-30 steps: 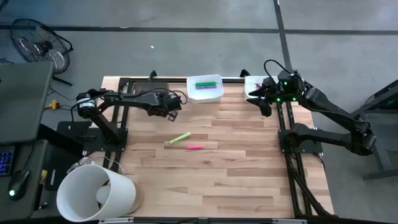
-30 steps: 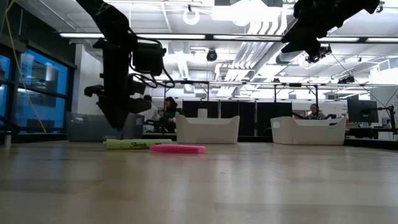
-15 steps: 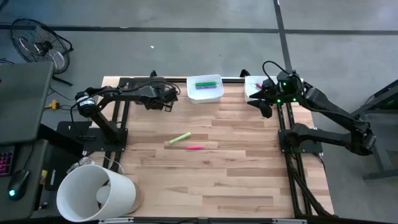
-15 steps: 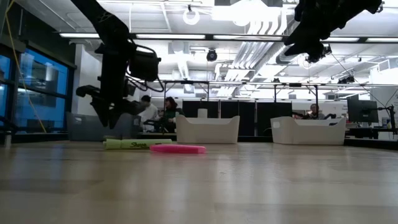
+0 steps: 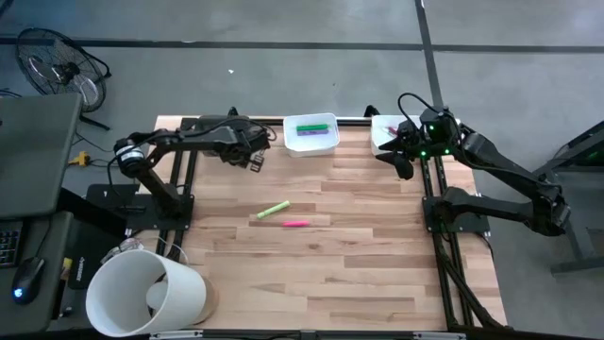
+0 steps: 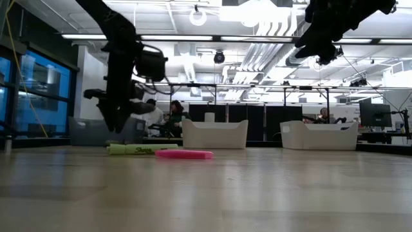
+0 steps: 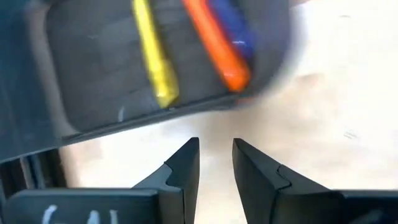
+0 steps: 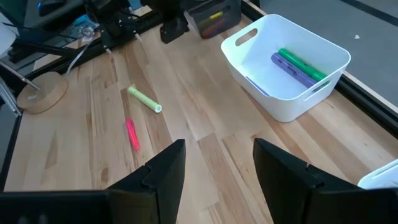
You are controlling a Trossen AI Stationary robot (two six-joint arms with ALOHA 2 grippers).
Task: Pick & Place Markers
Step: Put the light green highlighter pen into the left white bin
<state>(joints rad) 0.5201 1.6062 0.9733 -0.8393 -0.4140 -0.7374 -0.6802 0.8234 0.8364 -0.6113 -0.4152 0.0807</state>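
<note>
Two markers (image 5: 282, 215) mid-table, well apart from left gripper (image 5: 256, 157) (empty).

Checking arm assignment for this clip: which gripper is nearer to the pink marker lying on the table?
Left. The left gripper hangs above the table's far-left part, somewhat back from the pink marker; the right gripper waits farther away by the far-right tray.

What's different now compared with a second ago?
The left gripper has pulled back a little toward the far edge, its fingers empty and slightly apart. The right gripper, the yellow-green marker and the pink marker stayed put.
</note>
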